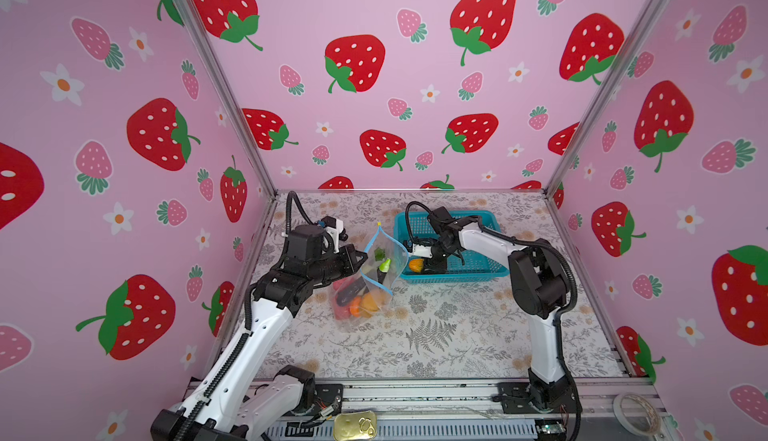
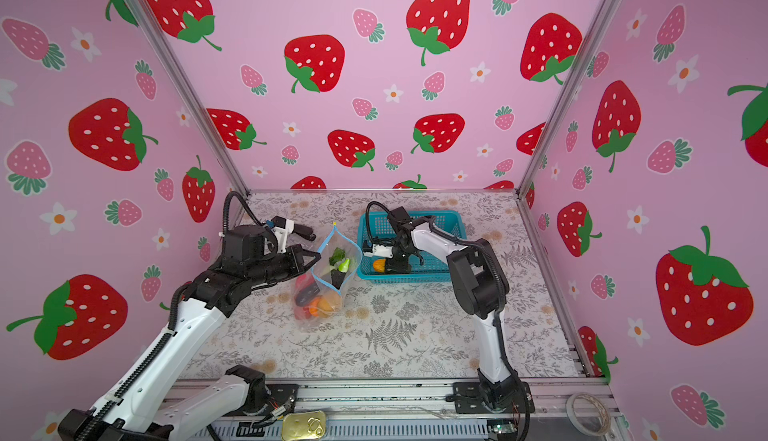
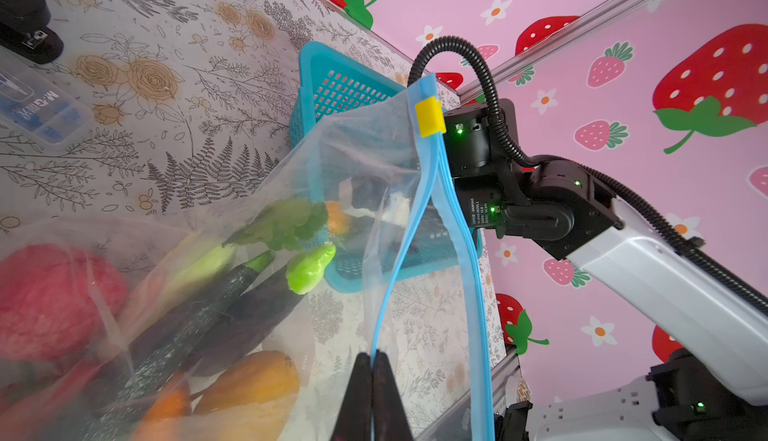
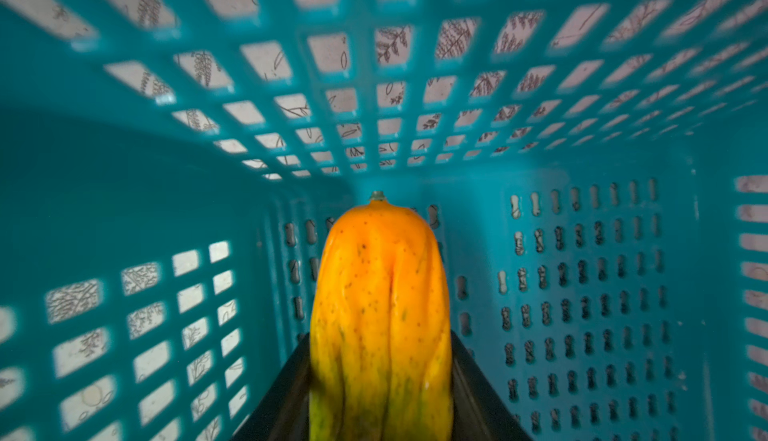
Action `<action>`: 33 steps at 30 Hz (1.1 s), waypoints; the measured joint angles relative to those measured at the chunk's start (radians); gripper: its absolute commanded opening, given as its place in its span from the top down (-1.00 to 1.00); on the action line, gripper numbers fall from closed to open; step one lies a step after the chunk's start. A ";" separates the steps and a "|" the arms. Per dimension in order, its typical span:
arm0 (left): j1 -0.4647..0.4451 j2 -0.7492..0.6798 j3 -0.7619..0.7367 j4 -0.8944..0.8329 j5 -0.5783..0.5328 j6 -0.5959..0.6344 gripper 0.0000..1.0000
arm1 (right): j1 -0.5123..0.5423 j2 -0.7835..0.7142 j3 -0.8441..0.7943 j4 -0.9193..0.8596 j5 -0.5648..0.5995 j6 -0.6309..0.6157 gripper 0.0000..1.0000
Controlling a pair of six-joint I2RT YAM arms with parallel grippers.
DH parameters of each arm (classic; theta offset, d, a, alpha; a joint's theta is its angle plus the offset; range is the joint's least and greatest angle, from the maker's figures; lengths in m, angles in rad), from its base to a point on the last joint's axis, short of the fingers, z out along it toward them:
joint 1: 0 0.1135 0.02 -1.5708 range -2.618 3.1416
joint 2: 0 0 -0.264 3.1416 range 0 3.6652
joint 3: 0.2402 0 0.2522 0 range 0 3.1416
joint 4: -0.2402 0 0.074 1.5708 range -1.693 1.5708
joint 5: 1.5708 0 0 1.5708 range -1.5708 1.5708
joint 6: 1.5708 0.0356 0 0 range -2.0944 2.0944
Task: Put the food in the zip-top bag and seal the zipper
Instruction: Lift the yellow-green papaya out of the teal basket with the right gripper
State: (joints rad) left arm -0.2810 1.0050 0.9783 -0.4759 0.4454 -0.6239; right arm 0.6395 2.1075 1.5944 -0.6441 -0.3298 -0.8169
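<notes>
Same look on the left arm (image 1: 262,331) and right arm (image 1: 544,351): glossy white link shells with a few small round holes, chunky matte-black joint housings. Ribbed black cable conduit (image 3: 494,102) arcing off each wrist, plus a flat black cable chain (image 1: 216,376) along the left one. Tiny green LEDs (image 3: 459,129) and a white-lettered label (image 3: 473,212) on the right arm's motors. Little white wrist camera (image 1: 332,227) housings. Pointy black fingers (image 3: 357,397). Flat black base plates (image 1: 515,395).

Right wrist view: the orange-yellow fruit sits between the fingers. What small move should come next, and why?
Probably close the right hand firmly on the fruit: its fingers flank it inside the basket, contact unclear, while the left hand holds the bag by its zipper.
</notes>
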 measured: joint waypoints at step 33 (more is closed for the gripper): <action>0.000 0.035 0.033 -0.005 -0.011 -0.005 1.00 | -0.001 -0.246 0.000 0.006 0.240 0.365 0.30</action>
State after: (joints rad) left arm -0.2810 1.0405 1.0111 -0.4812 0.4343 -0.6285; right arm 0.6388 1.8618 1.5944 -0.6380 -0.0902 -0.4519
